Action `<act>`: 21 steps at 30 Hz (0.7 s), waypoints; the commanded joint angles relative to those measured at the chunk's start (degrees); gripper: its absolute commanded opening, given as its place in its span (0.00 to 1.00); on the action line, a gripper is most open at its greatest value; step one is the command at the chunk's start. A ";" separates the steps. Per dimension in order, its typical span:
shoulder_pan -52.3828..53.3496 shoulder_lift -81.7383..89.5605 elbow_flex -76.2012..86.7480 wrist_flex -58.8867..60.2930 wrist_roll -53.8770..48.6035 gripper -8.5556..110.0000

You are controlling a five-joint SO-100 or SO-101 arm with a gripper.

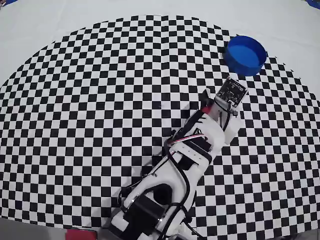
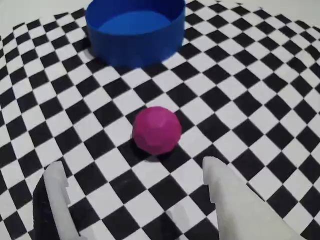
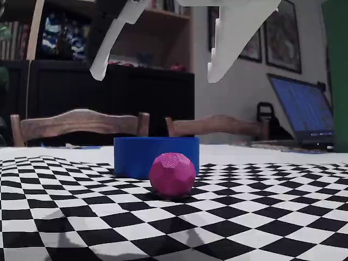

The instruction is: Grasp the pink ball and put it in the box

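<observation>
- The gripper hangs in the air with its two white fingers spread wide and nothing between them; in the fixed view the tips are well above the checkered mat.
- The step in hand looks like the descent to grasp. To do it well, I would lower straight down so the fingers pass either side of the ball, and close only once the tips reach its widest part. Closing higher would likely squeeze it out, since it rolls freely.
- In the wrist view the ball lies on the mat just ahead of the tips, roughly centred in the gap, perhaps nearer the right finger; a small forward reach may be needed with the drop.
- In the fixed view the ball sits below the gap, untouched.
- The box stands farther on, beyond the ball and apart from it, a little left in the wrist view, and looks empty.
- In the overhead view the arm hides the ball; the box lies just past the arm's end.
</observation>
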 commanded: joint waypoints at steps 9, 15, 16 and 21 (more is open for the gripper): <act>0.35 -5.19 -6.33 -0.88 0.44 0.35; 0.35 -8.53 -8.88 -0.88 0.44 0.34; 0.35 -9.14 -9.23 -0.88 0.44 0.34; 0.44 -12.92 -11.69 -0.88 0.44 0.34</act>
